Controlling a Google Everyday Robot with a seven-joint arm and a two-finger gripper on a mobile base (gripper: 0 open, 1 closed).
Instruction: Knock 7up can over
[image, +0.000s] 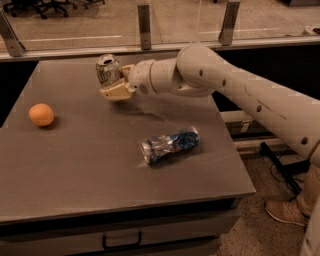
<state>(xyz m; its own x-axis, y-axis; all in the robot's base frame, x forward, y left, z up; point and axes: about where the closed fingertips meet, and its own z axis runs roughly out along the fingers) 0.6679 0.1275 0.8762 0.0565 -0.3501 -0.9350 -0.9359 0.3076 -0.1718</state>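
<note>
The 7up can (108, 70) is green and silver with a silver top. It is held in my gripper just above the far middle of the table, tilted with its top leaning left. My gripper (116, 89) is right against the can's lower right side, touching it. The white arm reaches in from the right. The lower part of the can is hidden behind the gripper.
A crushed blue and silver can (170, 144) lies on its side near the middle right of the grey table (75, 170). An orange (41, 114) sits at the left. A railing runs behind the table's far edge. A person's shoe (287, 212) is at the lower right.
</note>
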